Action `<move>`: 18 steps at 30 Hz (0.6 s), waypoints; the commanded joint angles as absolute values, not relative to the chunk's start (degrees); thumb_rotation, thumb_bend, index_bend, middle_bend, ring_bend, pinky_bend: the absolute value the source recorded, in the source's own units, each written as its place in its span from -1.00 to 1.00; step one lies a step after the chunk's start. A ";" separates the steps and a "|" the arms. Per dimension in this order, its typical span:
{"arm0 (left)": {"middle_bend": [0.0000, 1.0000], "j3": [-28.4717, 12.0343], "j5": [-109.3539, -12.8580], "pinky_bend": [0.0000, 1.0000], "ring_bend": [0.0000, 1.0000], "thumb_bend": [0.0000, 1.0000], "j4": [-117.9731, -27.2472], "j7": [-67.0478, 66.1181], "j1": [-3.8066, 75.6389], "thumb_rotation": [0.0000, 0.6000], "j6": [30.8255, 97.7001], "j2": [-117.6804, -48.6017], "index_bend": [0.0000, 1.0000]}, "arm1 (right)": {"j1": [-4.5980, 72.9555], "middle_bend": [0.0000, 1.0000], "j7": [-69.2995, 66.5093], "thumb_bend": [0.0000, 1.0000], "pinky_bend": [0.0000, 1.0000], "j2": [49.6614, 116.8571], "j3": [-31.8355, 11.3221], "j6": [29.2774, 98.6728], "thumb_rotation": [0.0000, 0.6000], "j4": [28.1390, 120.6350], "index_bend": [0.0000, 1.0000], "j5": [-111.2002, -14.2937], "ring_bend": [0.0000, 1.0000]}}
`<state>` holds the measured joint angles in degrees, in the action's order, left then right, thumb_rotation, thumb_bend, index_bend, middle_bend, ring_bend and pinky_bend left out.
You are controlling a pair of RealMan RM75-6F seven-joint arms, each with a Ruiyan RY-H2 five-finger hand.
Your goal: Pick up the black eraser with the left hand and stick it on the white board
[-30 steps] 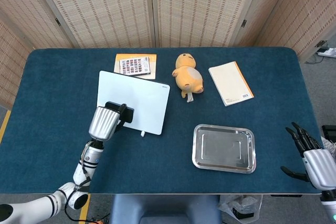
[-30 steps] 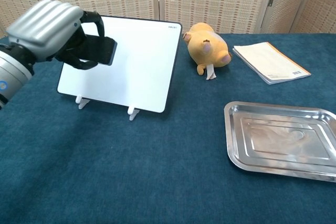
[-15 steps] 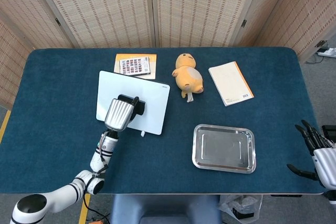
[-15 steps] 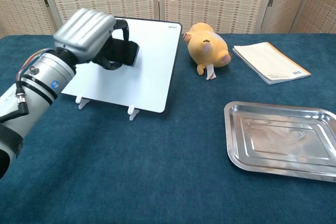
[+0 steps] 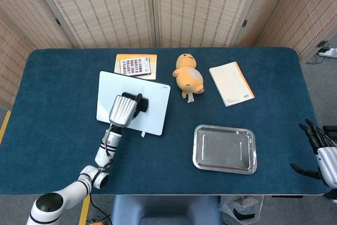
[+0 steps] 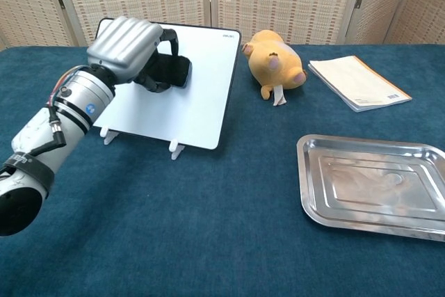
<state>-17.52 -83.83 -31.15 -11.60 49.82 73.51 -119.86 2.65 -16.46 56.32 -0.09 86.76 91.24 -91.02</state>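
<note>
With my left robot hand [image 6: 128, 45] gripping the black eraser [image 6: 172, 71] against the white board [image 6: 201, 95] just ahead of my fingers, pickup looks done. Letting go remains. My right robot hand [image 5: 322, 151] hangs open, well apart.

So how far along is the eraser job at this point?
Pickup looks done: the left hand grips the black eraser off the table. In hand: it holds the eraser at the white board face; contact can't be confirmed. Left: sticking it on and releasing. The right hand idles open.
</note>
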 commanded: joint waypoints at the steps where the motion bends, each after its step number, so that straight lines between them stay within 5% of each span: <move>1: 1.00 -16.92 -83.45 1.00 1.00 -0.48 -29.39 -10.46 50.51 1.00 73.20 -121.07 0.26 | 2.57 -1.00 -16.22 -0.70 -0.57 56.33 -0.10 86.76 1.00 91.37 -1.00 -90.93 -0.86; 11: 1.00 -15.56 -83.38 1.00 1.00 -0.49 -31.51 -11.31 50.25 1.00 74.97 -120.50 -0.38 | 2.24 -1.00 -16.77 -0.70 -0.57 56.25 -0.16 87.27 1.00 91.28 -1.00 -91.16 -0.87; 18: 1.00 -14.95 -82.77 1.00 1.00 -0.50 -36.09 -14.38 48.97 1.00 75.75 -118.95 -0.54 | 1.37 -1.00 -17.35 -0.70 -0.57 56.32 0.06 89.06 1.00 91.00 -1.00 -92.13 -0.87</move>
<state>-15.24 -82.96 -35.18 -13.60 49.42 75.63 -119.42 1.44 -17.28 56.30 0.05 88.98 91.06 -92.07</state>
